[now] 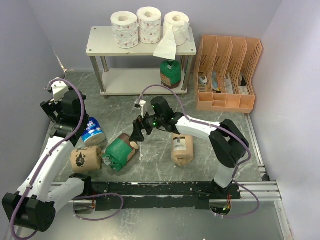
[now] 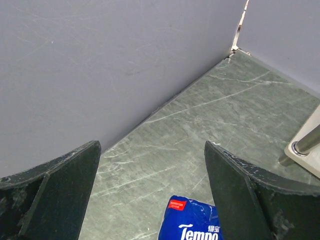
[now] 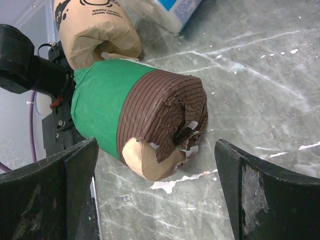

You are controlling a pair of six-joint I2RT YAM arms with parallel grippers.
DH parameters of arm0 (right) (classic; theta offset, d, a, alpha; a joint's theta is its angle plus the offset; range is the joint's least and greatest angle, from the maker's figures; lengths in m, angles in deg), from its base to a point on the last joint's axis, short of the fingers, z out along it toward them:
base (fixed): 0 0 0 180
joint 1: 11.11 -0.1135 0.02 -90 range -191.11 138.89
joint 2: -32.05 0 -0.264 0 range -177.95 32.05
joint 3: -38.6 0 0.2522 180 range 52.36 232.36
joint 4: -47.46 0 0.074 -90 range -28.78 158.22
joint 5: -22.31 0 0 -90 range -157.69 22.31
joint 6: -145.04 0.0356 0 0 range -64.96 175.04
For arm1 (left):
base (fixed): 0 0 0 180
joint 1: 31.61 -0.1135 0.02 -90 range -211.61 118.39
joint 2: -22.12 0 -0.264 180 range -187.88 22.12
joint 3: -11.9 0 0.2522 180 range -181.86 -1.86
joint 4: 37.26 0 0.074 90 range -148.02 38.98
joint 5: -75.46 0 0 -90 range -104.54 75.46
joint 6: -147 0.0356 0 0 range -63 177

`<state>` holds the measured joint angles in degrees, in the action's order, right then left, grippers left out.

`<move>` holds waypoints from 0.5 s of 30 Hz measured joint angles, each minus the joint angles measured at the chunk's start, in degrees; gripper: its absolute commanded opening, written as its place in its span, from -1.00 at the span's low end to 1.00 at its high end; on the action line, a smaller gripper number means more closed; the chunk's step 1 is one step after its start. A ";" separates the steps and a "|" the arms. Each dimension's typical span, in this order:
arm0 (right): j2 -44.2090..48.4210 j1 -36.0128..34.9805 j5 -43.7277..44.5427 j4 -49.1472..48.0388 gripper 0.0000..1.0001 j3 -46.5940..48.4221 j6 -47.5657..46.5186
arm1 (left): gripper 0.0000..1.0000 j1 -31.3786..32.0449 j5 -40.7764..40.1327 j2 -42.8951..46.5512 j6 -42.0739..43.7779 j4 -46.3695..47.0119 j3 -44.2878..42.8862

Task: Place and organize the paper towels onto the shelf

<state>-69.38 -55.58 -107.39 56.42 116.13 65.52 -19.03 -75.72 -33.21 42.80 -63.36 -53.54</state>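
The shelf stands at the back with three white rolls on its top board, one trailing a loose sheet, and a green-wrapped roll on its lower board. On the table lie a blue roll, a tan roll, a green-and-brown roll and another tan roll. My right gripper is open, its jaws either side of the torn end of the green roll without touching it. My left gripper is open and empty, high above the table, facing the left wall.
An orange slotted file organizer stands right of the shelf. Grey walls close in the left, back and right. A shelf post shows at the right of the left wrist view. A black rail runs along the front. White paper scraps lie on the table.
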 measured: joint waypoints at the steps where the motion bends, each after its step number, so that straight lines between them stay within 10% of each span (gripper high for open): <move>1: -0.04 -0.24 0.02 0.09 1.00 0.15 -0.02 | 0.92 -0.02 0.02 0.00 0.00 0.00 0.00; 15: -3.15 -3.19 -0.09 1.68 0.94 1.68 -0.72 | 0.92 -0.02 0.79 0.20 0.00 0.02 0.00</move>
<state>-72.53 -58.77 -107.48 58.11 117.81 64.80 -19.06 -74.94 -33.01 42.80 -63.34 -53.54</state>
